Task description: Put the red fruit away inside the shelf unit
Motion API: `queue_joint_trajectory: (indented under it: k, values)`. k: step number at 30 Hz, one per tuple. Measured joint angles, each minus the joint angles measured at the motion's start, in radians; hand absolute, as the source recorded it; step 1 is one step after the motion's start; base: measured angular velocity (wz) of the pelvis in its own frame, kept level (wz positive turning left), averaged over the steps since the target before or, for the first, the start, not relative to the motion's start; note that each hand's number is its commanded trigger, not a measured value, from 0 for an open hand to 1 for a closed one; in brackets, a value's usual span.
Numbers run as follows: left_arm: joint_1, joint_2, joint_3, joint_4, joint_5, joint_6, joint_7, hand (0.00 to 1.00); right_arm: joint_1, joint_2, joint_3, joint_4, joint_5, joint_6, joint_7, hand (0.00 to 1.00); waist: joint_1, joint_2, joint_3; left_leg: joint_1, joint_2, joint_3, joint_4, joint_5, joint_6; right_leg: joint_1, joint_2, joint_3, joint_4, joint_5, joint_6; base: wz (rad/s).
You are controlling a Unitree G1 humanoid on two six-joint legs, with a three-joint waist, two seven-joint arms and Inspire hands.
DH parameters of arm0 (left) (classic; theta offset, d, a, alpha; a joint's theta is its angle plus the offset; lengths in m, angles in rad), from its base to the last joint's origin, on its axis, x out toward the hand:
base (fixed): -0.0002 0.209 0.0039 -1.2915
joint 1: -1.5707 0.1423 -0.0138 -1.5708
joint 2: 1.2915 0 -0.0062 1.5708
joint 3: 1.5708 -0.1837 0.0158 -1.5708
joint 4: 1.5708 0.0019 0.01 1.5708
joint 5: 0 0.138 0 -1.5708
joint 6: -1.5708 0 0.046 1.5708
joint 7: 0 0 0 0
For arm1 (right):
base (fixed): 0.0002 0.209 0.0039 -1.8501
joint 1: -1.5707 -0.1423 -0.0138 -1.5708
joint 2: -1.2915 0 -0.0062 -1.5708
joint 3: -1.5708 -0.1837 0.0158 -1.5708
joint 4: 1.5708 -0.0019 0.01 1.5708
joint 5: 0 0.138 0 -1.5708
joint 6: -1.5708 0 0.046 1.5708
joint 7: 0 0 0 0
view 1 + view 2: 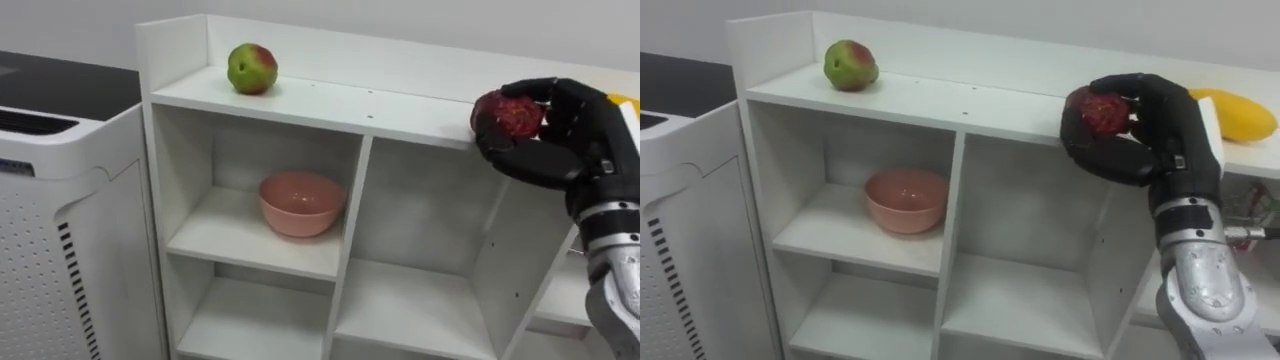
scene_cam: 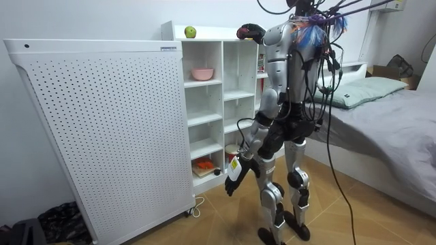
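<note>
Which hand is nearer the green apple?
Right. The right hand, curled round a red fruit, is at the front edge of the top shelf, right of the green apple; the left hand hangs low by its thigh.

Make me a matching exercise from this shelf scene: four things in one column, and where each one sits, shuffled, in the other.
Things:
1. green apple
2. pink bowl
3. red fruit
4. yellow fruit

Places:
A. held in the right hand
B. top of the shelf unit, left end
C. top of the unit, to the right of the hand
D. upper left compartment

Pairs: 1-B, 2-D, 3-A, 4-C
</note>
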Motion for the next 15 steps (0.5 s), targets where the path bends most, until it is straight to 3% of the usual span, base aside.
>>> queue_joint_trajectory:
  k: [9,15]
  values:
    - [-0.008,0.000,0.000,0.001,-0.001,-0.003,0.004,0.00,0.002,0.014,0.054,-0.200,-0.015,0.004,0.052,1.00,0.017,0.001,0.0001,0.007,0.002,0.012,-0.003,0.002,-0.003,0.003,0.000,0.005,-0.001,0.000,0.000,-0.01]
    - [0.000,0.003,-0.017,0.003,-0.011,-0.004,0.004,0.00,0.002,0.051,0.102,-0.278,0.006,0.009,0.097,1.00,0.034,0.010,0.0078,0.006,0.002,0.026,-0.003,0.002,-0.003,0.002,-0.005,0.009,0.001,0.000,0.000,-0.07]
